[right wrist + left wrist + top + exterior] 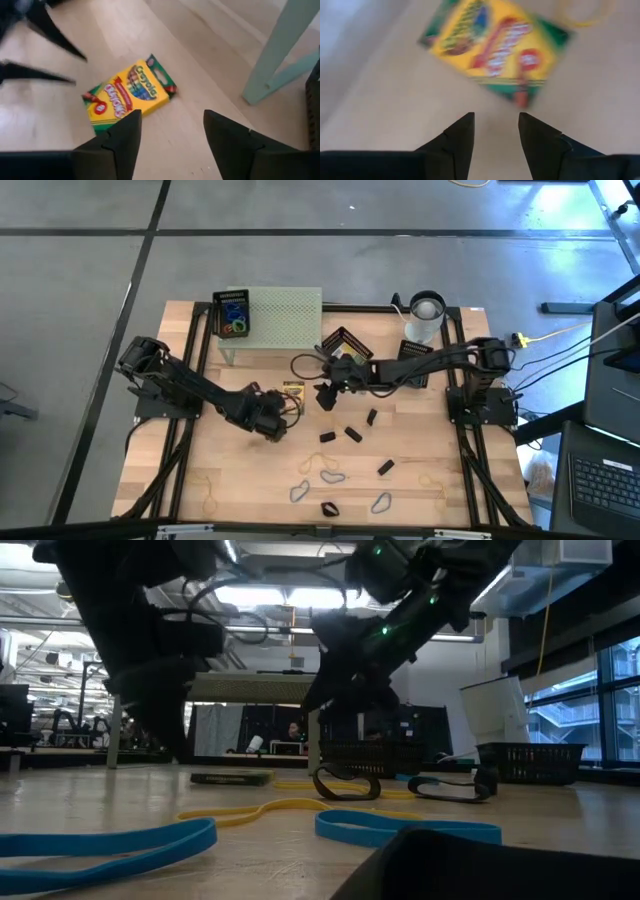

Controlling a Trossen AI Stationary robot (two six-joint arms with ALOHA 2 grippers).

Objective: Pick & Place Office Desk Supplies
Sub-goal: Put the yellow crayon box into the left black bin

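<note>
A yellow-green crayon box [293, 391] lies flat on the wooden table, between my two grippers. My left gripper [281, 413] hovers just near of it, open, with nothing between its fingers; its wrist view shows the box [495, 45] ahead of the fingertips [495, 116]. My right gripper [323, 395] stands just right of the box, open and touching nothing. Its wrist view shows the box [129, 95] beyond its fingertips [172, 114]. Black bands [352, 433], blue-grey rubber bands [332, 476] and tan rubber bands [210, 500] lie scattered toward the near edge.
A pale green perforated stand [280, 315] at the far left carries a black tray with coloured loops [233, 313]. A black basket [345, 340] and a white cup [425, 315] stand at the far side. Blue loops [400, 825] lie close to the low camera.
</note>
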